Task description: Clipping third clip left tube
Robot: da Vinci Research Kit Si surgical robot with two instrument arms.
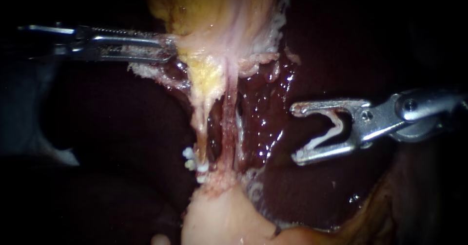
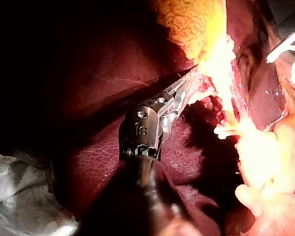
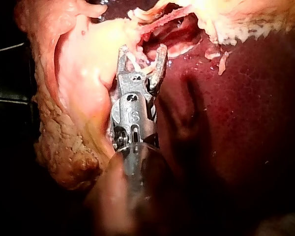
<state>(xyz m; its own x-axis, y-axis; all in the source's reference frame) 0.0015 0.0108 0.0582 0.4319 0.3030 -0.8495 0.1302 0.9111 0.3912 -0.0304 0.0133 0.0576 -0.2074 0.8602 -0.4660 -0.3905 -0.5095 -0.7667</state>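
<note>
My left instrument (image 1: 170, 50) comes in from the left, its jaws shut on the pale edge of the yellow gallbladder (image 1: 214, 11); the left wrist view shows the same grip (image 2: 187, 88). Below, two thin tubes run down side by side: the left tube (image 1: 200, 128) and the right tube (image 1: 228, 128). Small white clips (image 1: 190, 160) sit low on the left tube. My right instrument (image 1: 298, 134) hovers to the right of the tubes, apart from them, jaws wide apart with a white clip (image 1: 331, 133) seated between them. The right wrist view shows these jaws (image 3: 141, 51) pointing at the tubes.
Dark red, wet liver (image 1: 273, 103) lies behind and around the tubes. A pale lump of tissue (image 1: 219, 220) sits where the tubes end. Fatty, knobbly tissue (image 3: 64, 142) lies beside my right instrument. Pale cloth (image 2: 19, 191) lies beside my left instrument's shaft.
</note>
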